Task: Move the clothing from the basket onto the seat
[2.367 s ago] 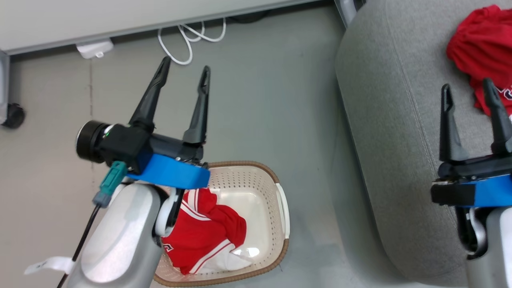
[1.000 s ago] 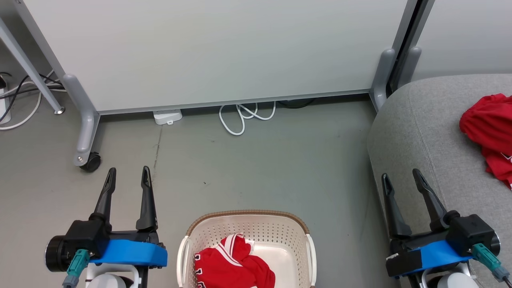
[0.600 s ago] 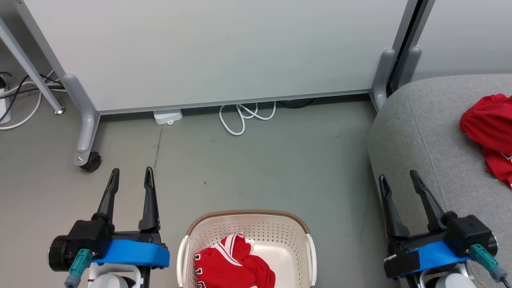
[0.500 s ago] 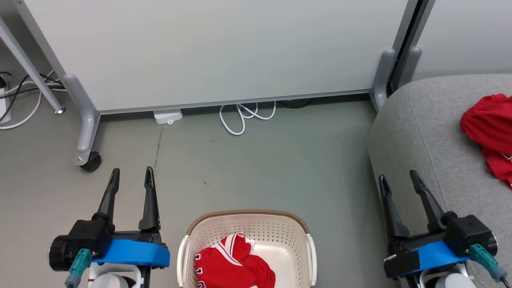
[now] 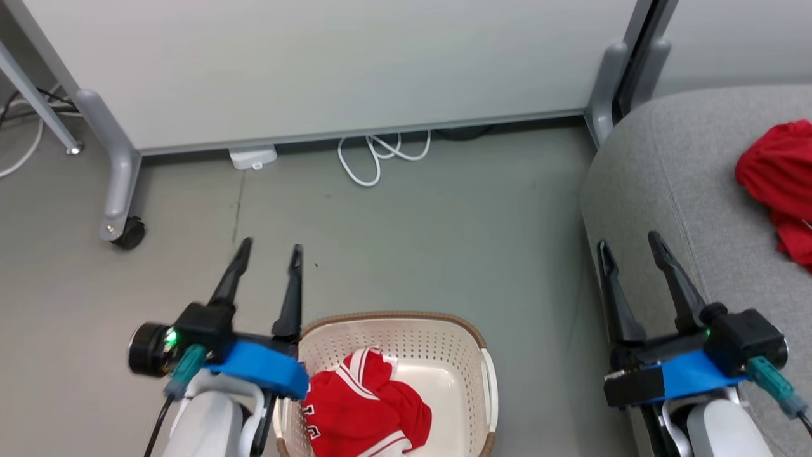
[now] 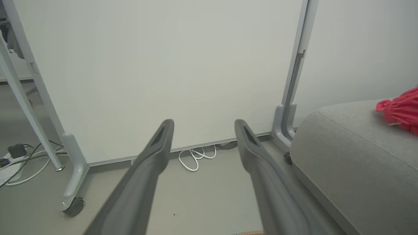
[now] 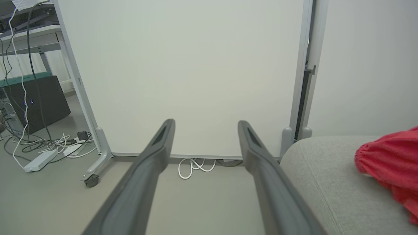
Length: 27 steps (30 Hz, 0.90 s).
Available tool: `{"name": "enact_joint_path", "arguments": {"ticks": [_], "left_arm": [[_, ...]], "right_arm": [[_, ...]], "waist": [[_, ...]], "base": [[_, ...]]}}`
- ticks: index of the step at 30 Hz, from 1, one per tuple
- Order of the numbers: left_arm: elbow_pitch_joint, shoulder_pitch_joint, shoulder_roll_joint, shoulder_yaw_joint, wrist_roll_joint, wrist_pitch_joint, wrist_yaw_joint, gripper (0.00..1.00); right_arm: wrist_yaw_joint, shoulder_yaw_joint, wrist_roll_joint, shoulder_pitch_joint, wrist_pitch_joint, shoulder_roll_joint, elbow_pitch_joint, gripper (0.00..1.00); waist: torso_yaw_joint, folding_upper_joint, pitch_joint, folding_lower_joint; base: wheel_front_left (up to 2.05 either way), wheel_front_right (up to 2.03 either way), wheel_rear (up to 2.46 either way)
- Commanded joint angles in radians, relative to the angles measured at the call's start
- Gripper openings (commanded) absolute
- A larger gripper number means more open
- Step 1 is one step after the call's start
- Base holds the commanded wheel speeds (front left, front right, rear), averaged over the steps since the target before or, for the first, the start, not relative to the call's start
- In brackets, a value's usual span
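Both pairs of fingers are spread wide, nothing gripped: the left gripper (image 5: 271, 245) is held by the basket (image 5: 387, 315), the right gripper (image 5: 627, 241) at the grey sofa (image 5: 666, 178) edge. A white-trimmed red jersey (image 5: 365, 406) is seen crumpled in the basket; another red garment (image 5: 777, 171) is laid on the sofa.

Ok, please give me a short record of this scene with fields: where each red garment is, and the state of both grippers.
trimmed garment: crumpled inside the basket
other red garment: lying on the seat
left gripper: open, empty, at the basket's left rim, pointing over the floor
right gripper: open, empty, by the seat's rounded edge
task left: one garment to move
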Motion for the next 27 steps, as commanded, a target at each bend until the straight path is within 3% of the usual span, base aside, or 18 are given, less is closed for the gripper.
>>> {"name": "enact_joint_path", "arguments": {"ticks": [1,17,27], "left_arm": [[0.027,-0.036,0.016,-0.028,-0.007,-0.002,-0.009,1.0],[0.42,-0.387,0.14,-0.455,-0.134,-0.003,-0.005,1.0],[0.644,-0.569,0.151,-0.79,-0.235,0.033,-0.005,1.0]], "right_arm": [[0.001,0.004,-0.002,-0.025,-0.004,-0.007,-0.007,1.0],[0.001,0.033,-0.012,-0.218,-0.004,-0.036,-0.079,1.0],[0.001,0.028,-0.021,-0.308,-0.004,-0.041,-0.127,1.0]], "waist": [[-0.013,0.0,0.028,-0.0001],[-0.121,0.0,0.351,-0.0001],[-0.157,0.0,0.545,-0.0001]], "base": [[0.0,0.0,0.0],[0.0,0.0,0.0],[0.0,0.0,0.0]]}}
